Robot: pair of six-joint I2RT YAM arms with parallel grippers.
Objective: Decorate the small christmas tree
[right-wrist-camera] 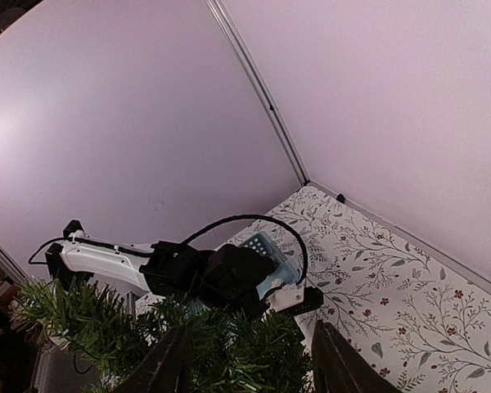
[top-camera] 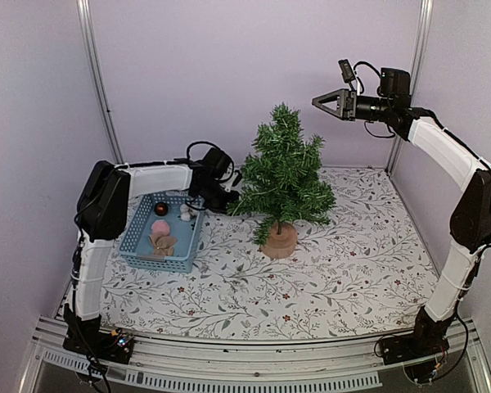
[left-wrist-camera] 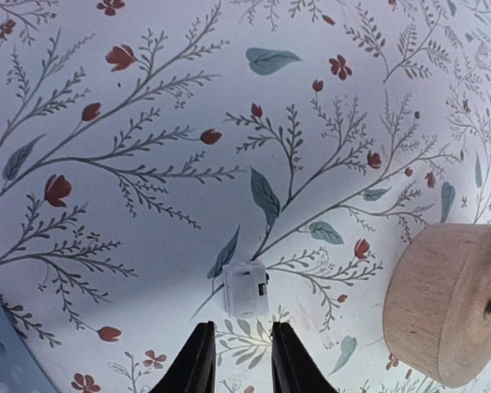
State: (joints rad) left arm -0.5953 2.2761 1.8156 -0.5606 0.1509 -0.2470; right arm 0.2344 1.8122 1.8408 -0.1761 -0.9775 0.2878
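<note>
The small christmas tree (top-camera: 282, 173) stands mid-table on its round wooden base (top-camera: 280, 240), bare of ornaments. My left gripper (top-camera: 222, 196) is low by the tree's left side, between the tree and the blue basket (top-camera: 139, 246). In the left wrist view my left gripper (left-wrist-camera: 238, 360) is slightly open and empty, with a small white box (left-wrist-camera: 245, 288) on the cloth just ahead of its tips and the base (left-wrist-camera: 446, 303) to the right. My right gripper (top-camera: 321, 102) is open and empty, high above and right of the treetop. It (right-wrist-camera: 250, 364) points almost level across the table.
The basket holds a dark red ball (top-camera: 160, 209), a pink ornament (top-camera: 160, 227), white pieces (top-camera: 185, 214) and a tan bow-like ornament (top-camera: 162, 243). Lilac walls stand behind and on both sides. The floral tablecloth (top-camera: 352, 262) covers the table.
</note>
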